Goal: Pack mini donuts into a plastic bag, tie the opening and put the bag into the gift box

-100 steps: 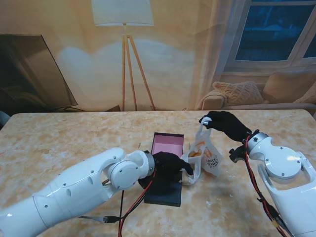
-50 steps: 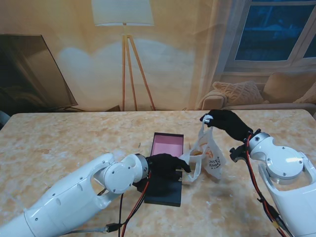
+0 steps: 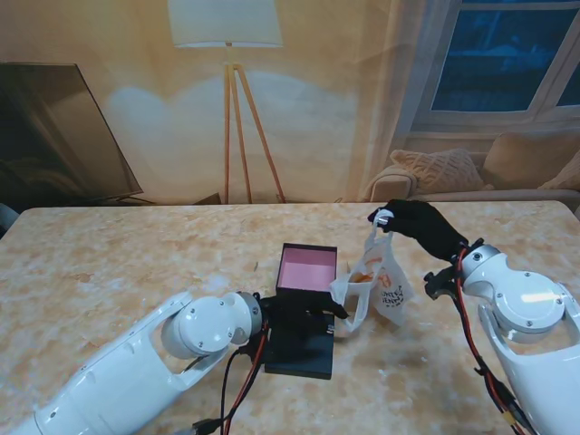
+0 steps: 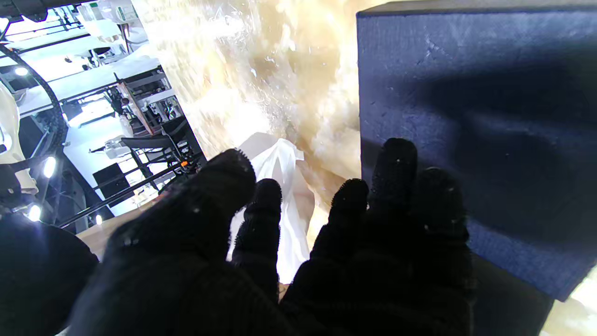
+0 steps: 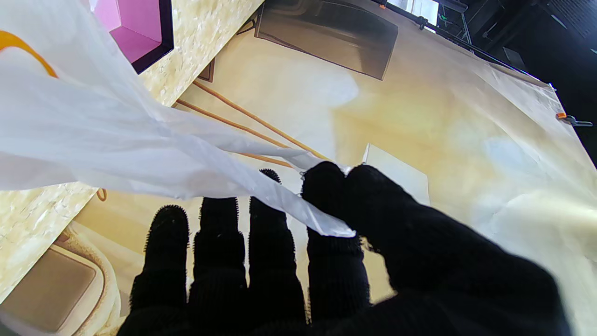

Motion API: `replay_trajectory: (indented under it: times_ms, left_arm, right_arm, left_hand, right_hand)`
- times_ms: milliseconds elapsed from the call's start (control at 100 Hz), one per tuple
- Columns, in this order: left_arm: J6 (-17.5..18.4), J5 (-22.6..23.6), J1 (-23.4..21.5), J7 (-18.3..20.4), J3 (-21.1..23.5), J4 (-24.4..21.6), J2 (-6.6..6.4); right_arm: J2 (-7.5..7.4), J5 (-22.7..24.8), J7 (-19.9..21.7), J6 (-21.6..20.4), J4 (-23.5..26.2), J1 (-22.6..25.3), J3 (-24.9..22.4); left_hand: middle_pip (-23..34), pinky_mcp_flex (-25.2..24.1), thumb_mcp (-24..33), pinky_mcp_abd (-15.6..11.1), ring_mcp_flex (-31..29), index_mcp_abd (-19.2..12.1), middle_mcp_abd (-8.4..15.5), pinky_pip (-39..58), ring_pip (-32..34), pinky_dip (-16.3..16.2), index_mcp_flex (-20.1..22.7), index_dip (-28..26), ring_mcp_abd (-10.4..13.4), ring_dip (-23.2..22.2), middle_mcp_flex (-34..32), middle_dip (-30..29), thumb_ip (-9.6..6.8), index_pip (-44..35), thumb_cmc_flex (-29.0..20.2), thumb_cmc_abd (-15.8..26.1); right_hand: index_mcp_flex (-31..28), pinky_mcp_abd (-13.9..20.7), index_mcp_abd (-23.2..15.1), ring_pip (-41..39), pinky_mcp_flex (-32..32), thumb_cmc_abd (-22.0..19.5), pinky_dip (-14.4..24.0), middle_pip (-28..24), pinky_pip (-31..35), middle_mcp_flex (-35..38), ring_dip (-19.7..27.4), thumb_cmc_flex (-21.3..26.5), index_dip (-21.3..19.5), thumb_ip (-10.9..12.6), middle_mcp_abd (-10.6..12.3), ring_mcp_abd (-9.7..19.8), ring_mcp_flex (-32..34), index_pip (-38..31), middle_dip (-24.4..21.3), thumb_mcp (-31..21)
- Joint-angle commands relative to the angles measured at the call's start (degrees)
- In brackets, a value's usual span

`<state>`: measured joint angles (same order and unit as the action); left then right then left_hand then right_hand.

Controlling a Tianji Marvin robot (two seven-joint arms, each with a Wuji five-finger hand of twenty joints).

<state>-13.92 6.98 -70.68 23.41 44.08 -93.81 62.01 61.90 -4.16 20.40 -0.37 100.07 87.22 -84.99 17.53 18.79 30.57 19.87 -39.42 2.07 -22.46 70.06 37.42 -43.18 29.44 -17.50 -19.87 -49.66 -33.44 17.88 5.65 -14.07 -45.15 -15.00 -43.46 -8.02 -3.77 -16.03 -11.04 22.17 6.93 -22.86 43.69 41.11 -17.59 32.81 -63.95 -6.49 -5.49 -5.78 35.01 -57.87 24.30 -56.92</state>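
Stand view: right robot hand point(image 3: 412, 224) pinches plastic bag point(image 3: 381, 281); left robot hand point(image 3: 304, 313) partly hidden, grip unclear.

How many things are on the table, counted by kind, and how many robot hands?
Plastic bag with donuts: 1
Gift box bottom, pink inside: 1
Dark box lid: 1
Robot hands: 2, the left robot hand and the right robot hand
Total: 5

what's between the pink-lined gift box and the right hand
The white plastic bag of mini donuts hangs there, pinched by the right hand, beside the box, in the stand view.
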Motion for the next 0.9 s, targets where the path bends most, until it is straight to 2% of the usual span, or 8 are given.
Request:
replay_trajectory:
  times_ms: [0,120,340,410,570,680,770,890]
  left_arm:
    - [0.91,0.25,-0.76,0.22,0.26,0.19,0.25]
    - [1.44,-2.88,-1.30,-0.02,0.92,0.73,0.67]
    - [0.65,-10.82,-2.25,0.50,2.05,1.36,1.57]
    - [-0.88,-13.21,-2.70,0.38,2.40,1.24,1.94]
    - [-4.94,-18.81,-3.62,0.24,3.26,1.34,2.82]
    - [-6.78,-23.19,-4.72,0.17,4.42,1.34,3.42]
    - [-8.28,-26.40,-5.45,0.42,5.33,1.23,3.79]
    - [-9.19,-29.17,-5.85,0.22,5.83,1.32,4.29]
  right_arm:
    - [0.42,-0.03,0.88,-0.30,0.58,0.67,-0.03]
    - [0.40,-0.32,1.10,-0.51,0.56,0.75,-0.14]
    - [0.46,-0.75,0.98,-0.23,0.88,1.08,-0.18]
    - [0.47,-0.86,0.98,-0.24,0.91,1.13,-0.19]
    - [0.51,-1.14,0.90,-0.32,1.01,1.33,-0.25]
    - [0.53,-1.16,0.80,-0.44,1.07,1.40,-0.30]
    - [0.57,-1.24,0.66,-0.45,1.08,1.43,-0.26]
    - [0.61,-1.40,0.58,-0.34,1.01,1.43,-0.18]
  left_hand:
    - [-0.42,-1.11,-1.41,0.49,1.61,-3.17,-0.02,-1.59,-1.71,-1.34,-2.63,-0.31,-1.17,1.25,2.14,-0.23,-1.15,0.97,-0.78,1.46]
    - [-3.37,-3.93,-2.47,0.58,5.04,-4.96,0.00,-5.59,-5.49,-1.30,-3.88,-0.23,-1.03,3.19,6.46,-1.66,-1.29,1.35,-1.29,1.82]
    - [-4.91,-8.46,-2.06,0.65,9.69,-5.89,4.56,-10.96,-10.12,-0.76,-3.91,-0.11,-0.57,5.58,11.07,-2.96,-1.24,1.39,-1.80,1.30]
    - [-5.02,-8.81,-1.92,0.69,10.06,-5.67,5.58,-11.56,-10.54,-0.77,-4.06,-0.09,-0.74,5.74,11.78,-3.00,-1.20,1.44,-1.76,1.20]
    - [-5.14,-9.42,-1.16,0.79,10.38,-5.80,6.09,-12.12,-10.74,-1.23,-4.55,0.01,-1.33,5.64,12.41,-3.17,-1.12,1.66,-2.22,0.62]
    - [-5.36,-9.58,-0.91,0.76,10.30,-6.41,6.76,-12.60,-10.91,-1.35,-4.86,0.14,-1.76,5.64,12.44,-3.47,-1.03,1.86,-2.29,0.39]
    - [-5.58,-9.61,-0.96,1.06,9.94,-6.94,6.10,-13.03,-11.01,-1.42,-5.40,0.39,-2.23,5.67,12.18,-3.89,-0.95,2.21,-2.43,0.54]
    - [-6.26,-9.91,-1.22,0.95,10.59,-6.89,6.56,-13.58,-11.70,-1.47,-5.66,0.73,-2.18,5.95,13.22,-4.55,-0.87,2.56,-2.38,0.62]
  right_hand:
    - [0.16,0.28,-4.58,0.10,0.18,-3.20,0.70,-0.25,0.34,0.19,-0.81,4.80,1.01,3.45,-0.12,0.43,0.49,-1.76,-0.02,-5.90]
    - [0.19,0.21,-4.55,0.04,0.17,-3.26,0.73,-0.30,0.40,0.17,-0.84,4.84,1.02,3.48,-0.23,0.38,0.46,-1.76,0.00,-5.87]
    - [0.27,0.13,-4.45,-0.09,0.09,-3.20,0.77,-0.37,0.48,0.22,-0.92,4.90,1.06,3.49,-0.24,0.33,0.53,-1.82,0.01,-5.90]
    - [0.26,0.11,-4.38,-0.13,0.10,-3.17,0.77,-0.38,0.47,0.22,-0.94,4.89,1.08,3.46,-0.27,0.37,0.54,-1.88,0.01,-5.87]
    - [0.37,0.14,-4.23,-0.18,0.02,-3.17,0.74,-0.46,0.43,0.25,-0.95,4.96,1.19,3.41,-0.30,0.31,0.55,-1.93,0.03,-5.84]
    - [0.31,0.12,-4.21,-0.20,0.00,-3.22,0.74,-0.48,0.42,0.21,-0.96,4.97,1.23,3.38,-0.50,0.21,0.54,-2.00,0.02,-5.82]
    - [0.37,0.13,-4.13,-0.24,-0.09,-3.22,0.77,-0.51,0.49,0.21,-0.97,5.01,1.26,3.35,-0.41,0.31,0.60,-2.02,0.01,-5.78]
    - [0.43,0.15,-4.09,-0.28,-0.01,-3.19,0.75,-0.55,0.45,0.21,-0.97,5.07,1.31,3.33,-0.34,0.22,0.57,-2.07,0.01,-5.77]
